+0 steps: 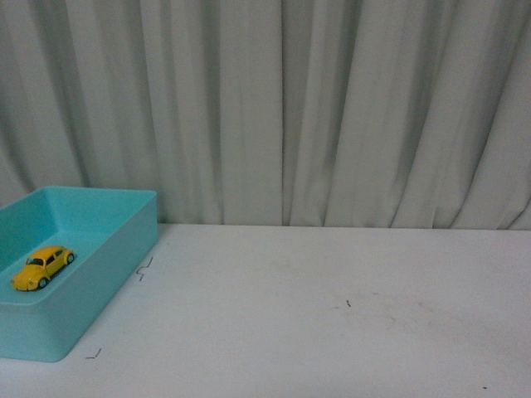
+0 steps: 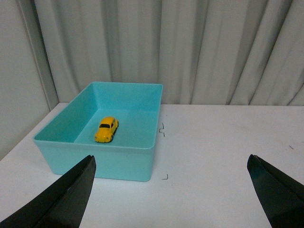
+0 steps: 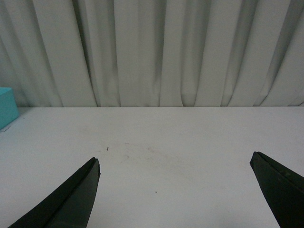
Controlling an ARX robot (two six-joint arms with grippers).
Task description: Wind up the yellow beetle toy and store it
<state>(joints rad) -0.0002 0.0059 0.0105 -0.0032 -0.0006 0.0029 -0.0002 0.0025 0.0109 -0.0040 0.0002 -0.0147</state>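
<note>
The yellow beetle toy (image 1: 42,266) sits on its wheels inside the teal open box (image 1: 116,249) at the left of the white table. It also shows in the left wrist view (image 2: 106,129), on the floor of the box (image 2: 123,164). My left gripper (image 2: 171,164) is open and empty, held back from the box's near wall, above the table. My right gripper (image 3: 174,164) is open and empty over bare table further right. Neither arm shows in the front view.
A white table (image 1: 332,315) with small black marks (image 1: 143,268) beside the box. A pale pleated curtain (image 1: 315,108) hangs along the table's far edge. A corner of the teal box (image 3: 6,107) shows in the right wrist view.
</note>
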